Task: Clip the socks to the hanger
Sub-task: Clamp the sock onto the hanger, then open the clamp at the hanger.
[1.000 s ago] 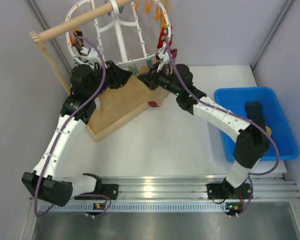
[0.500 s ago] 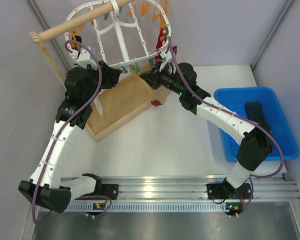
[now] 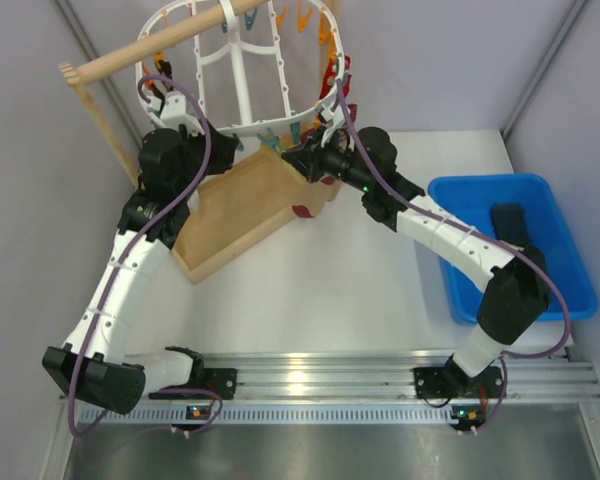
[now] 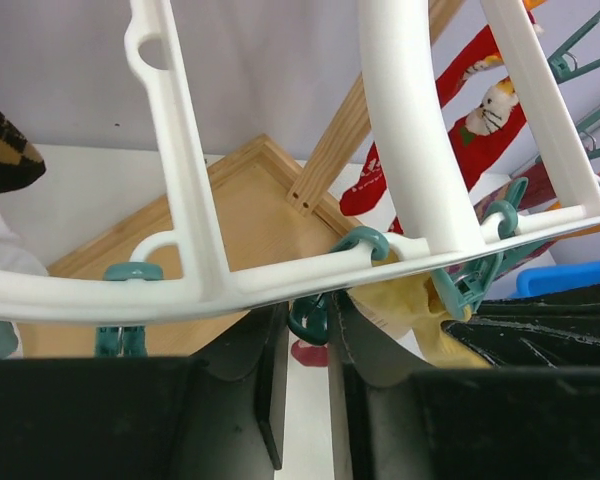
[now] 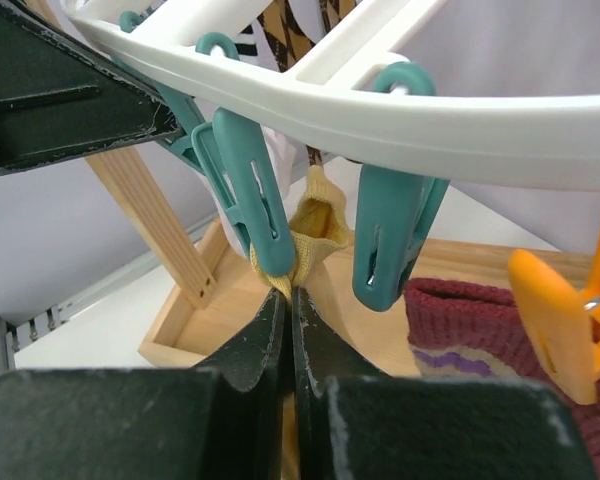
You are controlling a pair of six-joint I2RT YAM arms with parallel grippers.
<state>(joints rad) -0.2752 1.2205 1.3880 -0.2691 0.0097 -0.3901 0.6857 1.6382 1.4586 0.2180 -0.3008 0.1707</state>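
Right tool (image 5: 288, 292) pinches yellow knit sock (image 5: 315, 225) beneath white plastic hanger (image 5: 380, 110).

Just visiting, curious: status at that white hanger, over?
Right gripper shut on yellow sock under hanger. Left gripper astride teal clip, grip unclear. No obstruction seen.

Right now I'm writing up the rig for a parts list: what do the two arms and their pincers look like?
The left arm and right arm have white smooth links, bulky black joints, and a purple cable looping along each. The left pincer and right pincer have flat black tapering fingers, scuffed along their edges.
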